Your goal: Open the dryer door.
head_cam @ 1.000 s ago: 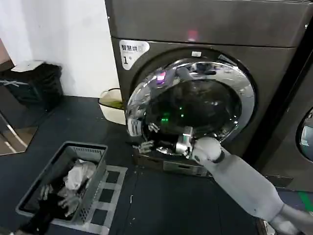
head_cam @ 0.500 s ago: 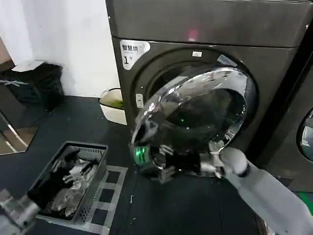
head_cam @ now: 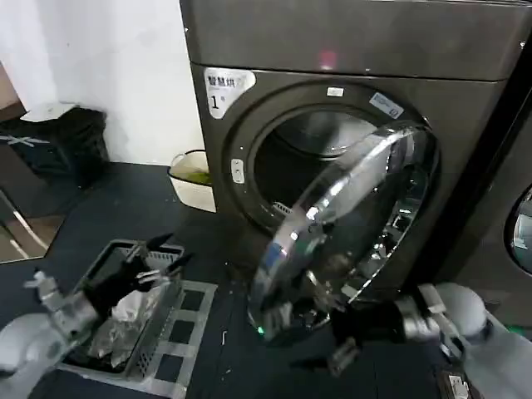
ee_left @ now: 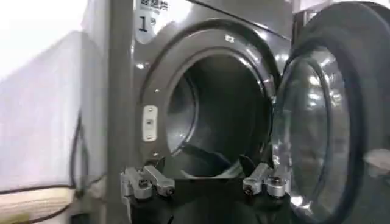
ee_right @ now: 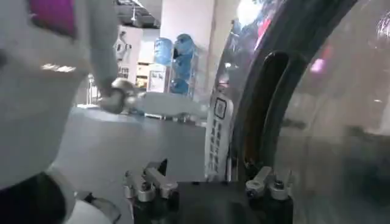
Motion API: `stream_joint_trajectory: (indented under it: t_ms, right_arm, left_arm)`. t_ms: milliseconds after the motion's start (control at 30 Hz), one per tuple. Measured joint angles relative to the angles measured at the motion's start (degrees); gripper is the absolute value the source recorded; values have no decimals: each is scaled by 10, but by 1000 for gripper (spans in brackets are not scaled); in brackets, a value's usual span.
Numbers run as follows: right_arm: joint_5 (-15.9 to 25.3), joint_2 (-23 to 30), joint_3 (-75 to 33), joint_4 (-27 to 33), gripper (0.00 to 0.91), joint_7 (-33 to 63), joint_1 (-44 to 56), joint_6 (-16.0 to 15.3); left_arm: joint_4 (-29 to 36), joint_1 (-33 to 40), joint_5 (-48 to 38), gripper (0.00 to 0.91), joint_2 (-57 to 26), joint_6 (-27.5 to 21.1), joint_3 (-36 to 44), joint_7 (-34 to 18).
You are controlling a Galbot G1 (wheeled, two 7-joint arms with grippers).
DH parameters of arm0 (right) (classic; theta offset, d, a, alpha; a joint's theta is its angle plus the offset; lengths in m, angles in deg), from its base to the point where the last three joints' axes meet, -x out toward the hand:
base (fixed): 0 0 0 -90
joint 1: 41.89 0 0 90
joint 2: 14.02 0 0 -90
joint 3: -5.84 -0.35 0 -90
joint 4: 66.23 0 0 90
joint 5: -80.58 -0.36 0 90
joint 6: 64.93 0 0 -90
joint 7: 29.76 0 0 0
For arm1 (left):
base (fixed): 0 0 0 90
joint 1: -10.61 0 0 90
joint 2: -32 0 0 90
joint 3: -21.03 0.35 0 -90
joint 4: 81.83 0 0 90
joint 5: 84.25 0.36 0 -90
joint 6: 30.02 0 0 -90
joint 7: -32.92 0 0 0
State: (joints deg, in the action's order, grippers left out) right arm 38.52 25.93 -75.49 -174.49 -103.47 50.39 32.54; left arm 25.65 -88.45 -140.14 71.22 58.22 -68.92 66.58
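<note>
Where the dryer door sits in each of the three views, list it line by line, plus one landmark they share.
Head view: the dryer door swung out, centre-right, before the dryer.
Left wrist view: the door's inner side on the picture's right edge, beside the round opening.
Right wrist view: its glass and rim close up, across the picture's right half.
Shared landmark: the door's chrome ring.

White wall (head_cam: 100,58), dark floor (head_cam: 125,208), perhaps black bin (head_cam: 62,141).

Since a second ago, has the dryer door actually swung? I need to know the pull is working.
Yes. The dryer door has swung outward on its right-side hinge, away from the dryer; its free edge now stands clear of the round opening, which was covered before.
</note>
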Motion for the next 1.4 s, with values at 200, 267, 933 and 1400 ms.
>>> stream_joint_trajectory:
  t_ms: [200,267,933,1400]
  right_arm:
    - [4,32,-202,35,907,-63,147,62]
    - [-3,47,-265,48,907,-67,187,70]
    - [39,137,-733,156,907,389,316,-26]
    - [70,105,-933,219,907,724,364,-165]
  left_arm:
    - [-32,117,-12,907,-1,-6,145,34]
    - [-38,155,-13,907,3,-3,193,45]
    - [-79,444,-50,907,93,40,562,71]
    - [-128,570,-81,907,218,45,700,57]
